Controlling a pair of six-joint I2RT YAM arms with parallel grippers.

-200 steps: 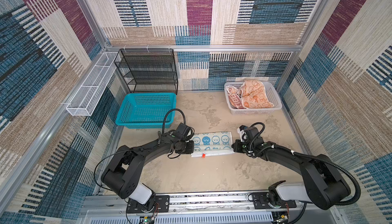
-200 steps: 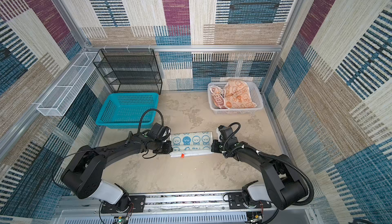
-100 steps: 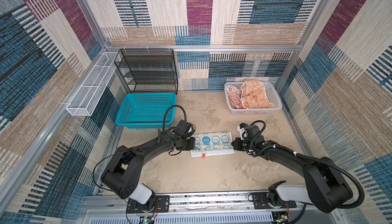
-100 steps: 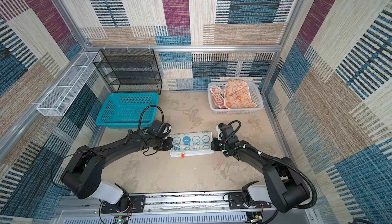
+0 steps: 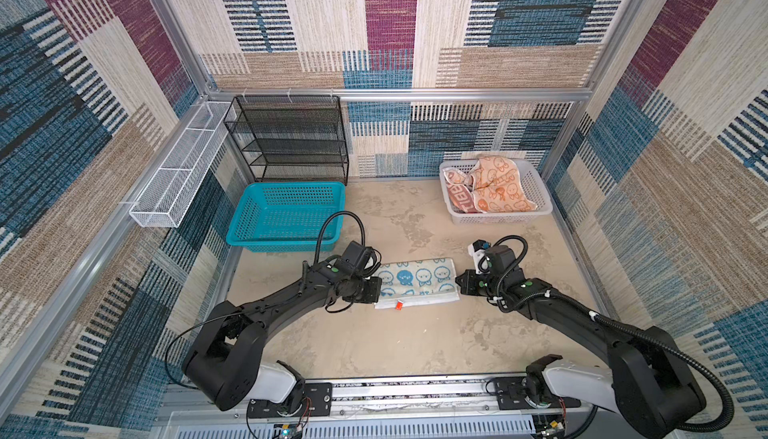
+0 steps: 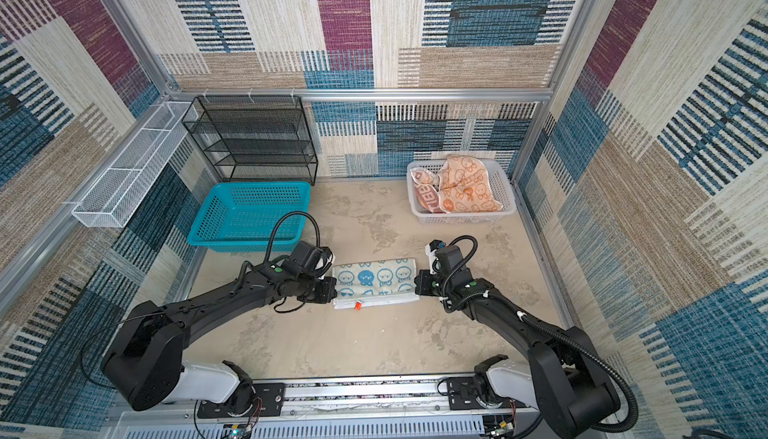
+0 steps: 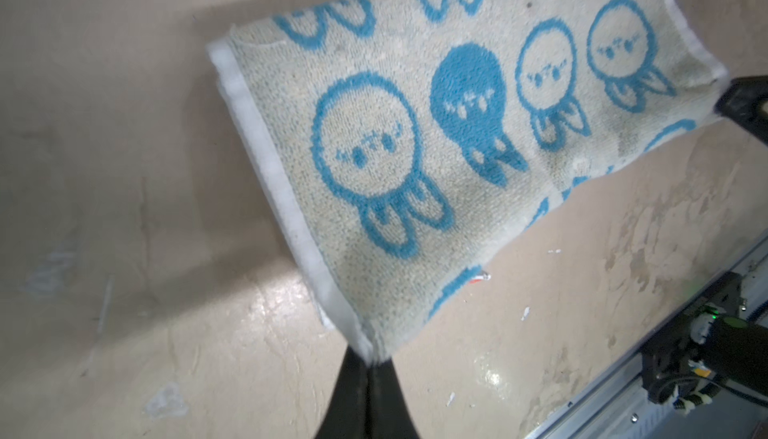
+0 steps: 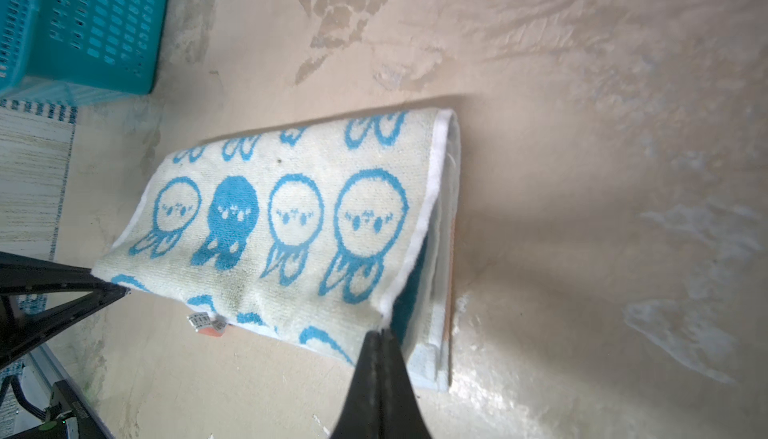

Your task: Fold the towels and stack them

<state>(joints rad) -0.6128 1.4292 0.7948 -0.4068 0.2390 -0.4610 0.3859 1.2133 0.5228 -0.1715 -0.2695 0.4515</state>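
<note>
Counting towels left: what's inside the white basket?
A crumpled orange rabbit-face towel overlapping a lettered towel, both in the white basket. Anything beneath them is covered.

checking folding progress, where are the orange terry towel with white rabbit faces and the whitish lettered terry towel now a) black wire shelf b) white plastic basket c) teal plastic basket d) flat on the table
B: the orange terry towel and the whitish lettered towel lie crumpled together in the white plastic basket at the back right; only the pale blue-rabbit towel is on the table.
</note>
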